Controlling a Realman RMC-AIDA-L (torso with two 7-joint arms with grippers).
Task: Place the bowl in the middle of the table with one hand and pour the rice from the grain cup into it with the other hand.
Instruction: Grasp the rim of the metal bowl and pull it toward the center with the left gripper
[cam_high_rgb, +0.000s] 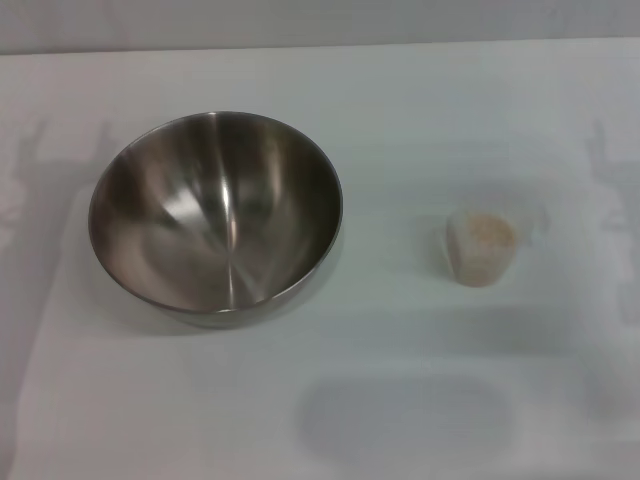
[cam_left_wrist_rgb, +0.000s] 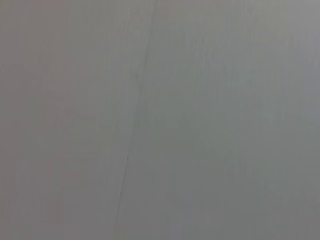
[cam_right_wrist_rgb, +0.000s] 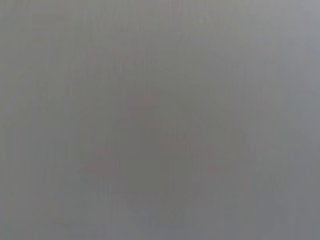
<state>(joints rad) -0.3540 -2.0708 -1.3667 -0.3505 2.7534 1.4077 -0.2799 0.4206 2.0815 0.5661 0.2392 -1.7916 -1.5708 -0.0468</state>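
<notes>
- The bowl stands upright in the left-centre of the head view on the tabletop, left of the middle and empty inside.
- Handling judgement, bowl: rigid stainless steel, probably light for its size, with a smooth wall that is likely slippery. The thin rim is the practical hold; the near or left rim segment should suit the left tool. The rounded base may let it rock or slide when pushed.
- The grain cup stands upright in the right-centre of the head view, well apart from the bowl. The rice fills it close to the lip.
- Handling judgement, grain cup: light, thin plastic, likely to flex under a hard squeeze. Grip the side wall at mid-height and across the taper, keeping it level until it is over the bowl, since a full cup spills easily.
- Neither tool appears in the head view. Both wrist views show only a plain grey surface, so the opening of the left tool and the right tool cannot be told; nothing indicates either holds an object.
- Status judgement: neither step has begun.
</notes>
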